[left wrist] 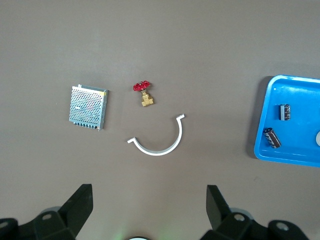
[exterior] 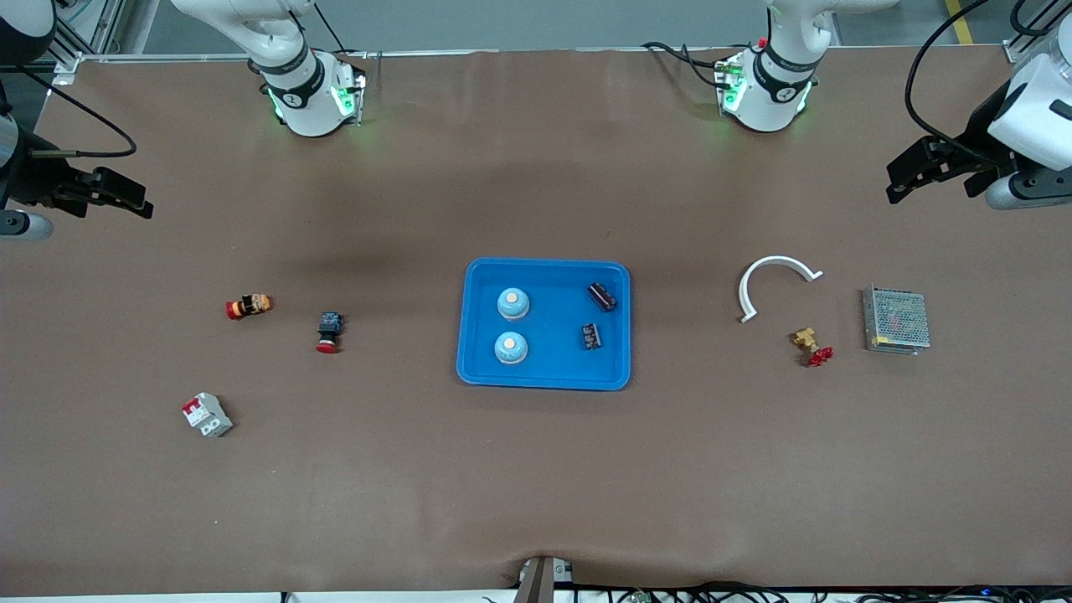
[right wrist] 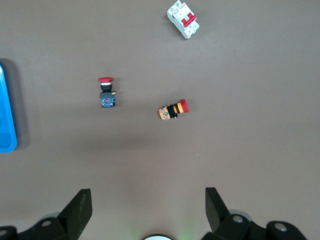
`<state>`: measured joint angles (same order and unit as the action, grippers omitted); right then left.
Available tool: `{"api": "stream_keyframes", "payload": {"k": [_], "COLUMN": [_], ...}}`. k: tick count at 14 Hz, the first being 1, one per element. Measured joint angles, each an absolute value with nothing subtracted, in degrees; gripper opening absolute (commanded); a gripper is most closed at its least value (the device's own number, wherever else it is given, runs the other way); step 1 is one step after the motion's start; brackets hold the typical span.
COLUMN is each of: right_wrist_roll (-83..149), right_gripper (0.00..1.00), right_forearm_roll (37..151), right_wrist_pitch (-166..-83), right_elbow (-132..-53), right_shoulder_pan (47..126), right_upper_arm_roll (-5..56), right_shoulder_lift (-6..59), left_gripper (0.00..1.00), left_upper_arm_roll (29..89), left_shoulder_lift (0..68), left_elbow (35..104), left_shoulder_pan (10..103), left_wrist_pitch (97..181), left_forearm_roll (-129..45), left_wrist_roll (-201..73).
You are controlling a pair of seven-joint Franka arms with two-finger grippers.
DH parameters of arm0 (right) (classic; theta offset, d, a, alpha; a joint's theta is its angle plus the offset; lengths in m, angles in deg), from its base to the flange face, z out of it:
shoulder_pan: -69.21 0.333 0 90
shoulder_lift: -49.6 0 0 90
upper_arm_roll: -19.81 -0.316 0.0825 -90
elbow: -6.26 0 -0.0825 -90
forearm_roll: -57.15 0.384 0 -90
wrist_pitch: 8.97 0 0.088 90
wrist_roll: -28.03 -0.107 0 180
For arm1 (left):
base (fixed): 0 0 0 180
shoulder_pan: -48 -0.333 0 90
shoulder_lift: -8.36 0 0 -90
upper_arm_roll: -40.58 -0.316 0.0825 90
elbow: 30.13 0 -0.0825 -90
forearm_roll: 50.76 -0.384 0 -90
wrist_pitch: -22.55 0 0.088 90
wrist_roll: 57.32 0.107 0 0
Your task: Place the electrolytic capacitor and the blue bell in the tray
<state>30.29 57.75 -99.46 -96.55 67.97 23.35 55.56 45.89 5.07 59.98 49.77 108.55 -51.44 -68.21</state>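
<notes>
I see the brown table (exterior: 536, 469) with the tray (exterior: 544, 378) mid-table holding bells (exterior: 512, 304) and capacitors (exterior: 601, 296), both arms waiting at its ends, left gripper (exterior: 909, 180) and right gripper (exterior: 126, 199) spread wide, empty

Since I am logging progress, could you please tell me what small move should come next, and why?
Probably none beyond staying parked: the shallow bright-blue plastic tray already holds two pale-blue dome bells and two dark cylindrical capacitors. The left claw and right claw hang open and empty at the table's ends.
</notes>
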Motion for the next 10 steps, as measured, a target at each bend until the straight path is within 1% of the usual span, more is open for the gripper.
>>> {"api": "stream_keyframes", "payload": {"k": [4,10], "right_wrist_roll": [30.29,30.29], "right_gripper": [1.00,1.00], "right_forearm_roll": [57.75,57.75], "right_wrist_pitch": [-97.66,-97.38], "right_elbow": [-95.97,-95.39], "right_shoulder_pan": [67.97,67.97], "right_upper_arm_roll": [23.25,23.19], "right_shoulder_lift": [55.56,55.56], "left_gripper": [1.00,1.00], "left_upper_arm_roll": [45.89,45.99], "left_shoulder_lift": [5.08,5.09], "left_elbow": [59.97,59.97], "left_shoulder_pan": [49.74,49.90], "left_wrist_pitch": [108.55,108.55], "left_forearm_roll": [-51.44,-51.45], "left_wrist_roll": [-68.21,-68.22]}}
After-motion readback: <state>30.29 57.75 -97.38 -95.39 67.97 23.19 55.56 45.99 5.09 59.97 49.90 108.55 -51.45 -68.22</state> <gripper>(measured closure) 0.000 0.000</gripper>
